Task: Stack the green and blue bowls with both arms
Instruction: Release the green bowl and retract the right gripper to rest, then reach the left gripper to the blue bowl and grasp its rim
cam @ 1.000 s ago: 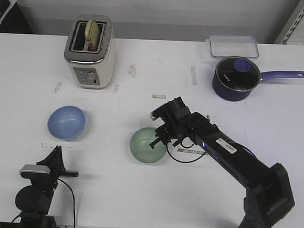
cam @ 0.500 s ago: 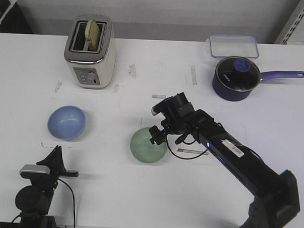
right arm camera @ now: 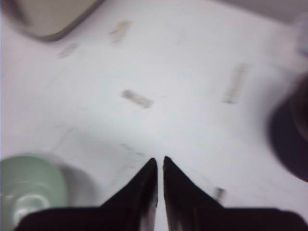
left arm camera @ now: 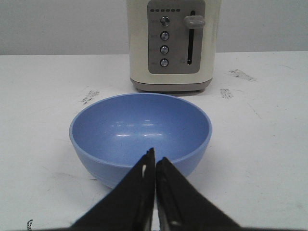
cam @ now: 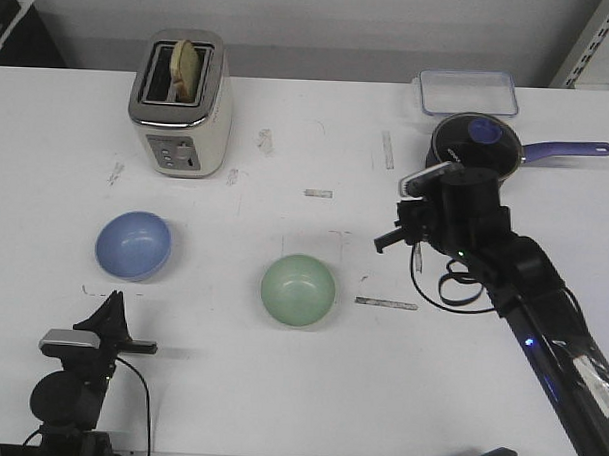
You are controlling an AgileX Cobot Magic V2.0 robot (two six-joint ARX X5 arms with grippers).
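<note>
The pale green bowl (cam: 298, 290) sits upright on the white table near the middle. The light blue bowl (cam: 134, 245) sits upright to its left. My right gripper (cam: 384, 243) hangs above the table to the right of the green bowl, apart from it, shut and empty. In the blurred right wrist view the gripper (right arm camera: 159, 161) points at bare table, with the green bowl (right arm camera: 29, 192) off to one side. My left gripper (cam: 113, 299) rests low near the front edge, shut and empty. In the left wrist view it (left arm camera: 155, 156) points at the blue bowl (left arm camera: 140, 134) just ahead.
A cream toaster (cam: 181, 102) with bread stands at the back left, behind the blue bowl (left arm camera: 173, 45). A dark navy pot (cam: 474, 156) with a purple handle and a clear container (cam: 468, 92) stand at the back right, close behind the right arm.
My right gripper has pulled away from the green bowl's rim, up and to the right. The green bowl stays in place. The left arm and blue bowl have not moved.
</note>
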